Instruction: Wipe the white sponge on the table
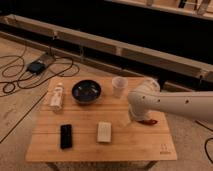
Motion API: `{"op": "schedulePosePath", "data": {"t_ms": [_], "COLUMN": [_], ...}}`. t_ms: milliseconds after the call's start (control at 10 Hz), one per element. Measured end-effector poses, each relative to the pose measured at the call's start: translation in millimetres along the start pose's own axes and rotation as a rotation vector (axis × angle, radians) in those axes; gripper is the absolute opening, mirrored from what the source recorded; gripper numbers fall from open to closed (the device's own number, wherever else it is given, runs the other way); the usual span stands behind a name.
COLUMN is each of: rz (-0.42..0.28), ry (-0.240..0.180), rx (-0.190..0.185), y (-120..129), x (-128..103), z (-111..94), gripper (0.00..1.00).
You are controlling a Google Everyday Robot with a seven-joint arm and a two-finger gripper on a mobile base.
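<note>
One tool (128,120) hangs low over the right part of the bench (150,146), jaws spread wide, gripping nothing. The sponge (104,131) lies near it, toward the front edge, untouched. Left of it lies a phone (65,136); cup (118,86), bowl (86,91) and bottle (56,96) sit behind.

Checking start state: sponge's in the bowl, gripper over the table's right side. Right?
No. Camera view shows the sponge flat on the table, in front of the bowl, not in it. The gripper is over the table's right side.

Dark bowl (86,91), white bottle (56,96), translucent cup (118,86), black phone (65,136)
</note>
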State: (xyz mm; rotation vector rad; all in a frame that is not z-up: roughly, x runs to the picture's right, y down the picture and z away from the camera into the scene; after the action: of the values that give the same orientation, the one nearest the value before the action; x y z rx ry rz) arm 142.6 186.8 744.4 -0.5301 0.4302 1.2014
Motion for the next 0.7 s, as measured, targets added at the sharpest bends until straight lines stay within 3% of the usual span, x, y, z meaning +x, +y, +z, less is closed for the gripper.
{"op": "schedulePosePath", "data": {"t_ms": [300, 700], "rz": [-0.029, -0.057], "ry": [0.018, 0.041], "rx": [-0.065, -0.128], "y": [57, 106], "x": [-1, -9], "z": [20, 45], "gripper": [0.8, 0.8]}}
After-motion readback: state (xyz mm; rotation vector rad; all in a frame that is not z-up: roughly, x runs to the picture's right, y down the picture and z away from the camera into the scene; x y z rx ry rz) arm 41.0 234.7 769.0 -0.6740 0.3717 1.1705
